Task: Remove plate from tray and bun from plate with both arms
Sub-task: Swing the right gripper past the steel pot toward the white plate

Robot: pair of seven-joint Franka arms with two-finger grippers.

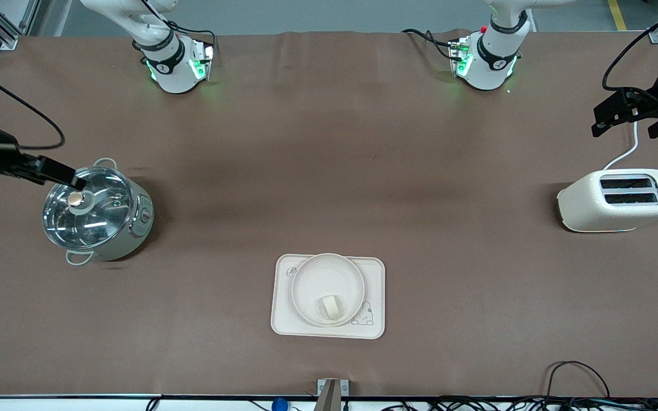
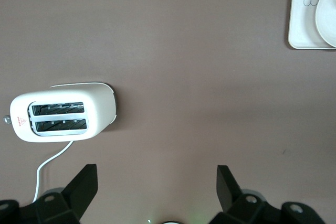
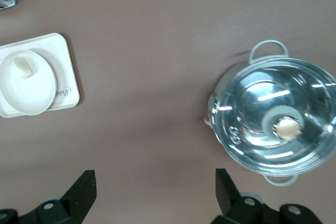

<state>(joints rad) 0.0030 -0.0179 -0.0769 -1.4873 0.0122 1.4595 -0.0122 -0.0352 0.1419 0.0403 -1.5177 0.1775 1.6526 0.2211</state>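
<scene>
Front view: the plate (image 1: 328,289) is seen resting on the tray (image 1: 329,331), which lies near the camera edge of the table, about midway between the two arms' ends. The bun (image 1: 331,306) lies inside the plate, on the part of the dish nearest the camera. A bear-like animal drawing is printed on the tray just beside the plate.

The pot (image 1: 98,214) stands toward the right arm's end of the table, farther from the camera than the tray, with its glass lid (image 1: 88,207) seated on it and a knob (image 1: 76,198) at the lid's centre. The right gripper (image 1: 63,177) is held over the rim of the pot. In the right wrist view its fingers (image 3: 82,191) are spread wide with nothing between them, and the pot (image 3: 273,124), the tray (image 3: 65,80), the plate (image 3: 27,83) and the bun (image 3: 22,64) are all shown on the table below.

The toaster (image 1: 617,200) stands toward the left arm's end of the table, well apart from the tray, with a white cord (image 1: 626,153) leading away from it. The left gripper (image 1: 629,111) hangs over the table beside the toaster — its fingers (image 2: 84,184) are shown wide apart and empty in the left wrist view. That view also takes in the toaster (image 2: 63,117), a corner of the tray (image 2: 302,22) and an edge of the plate (image 2: 328,11).
</scene>
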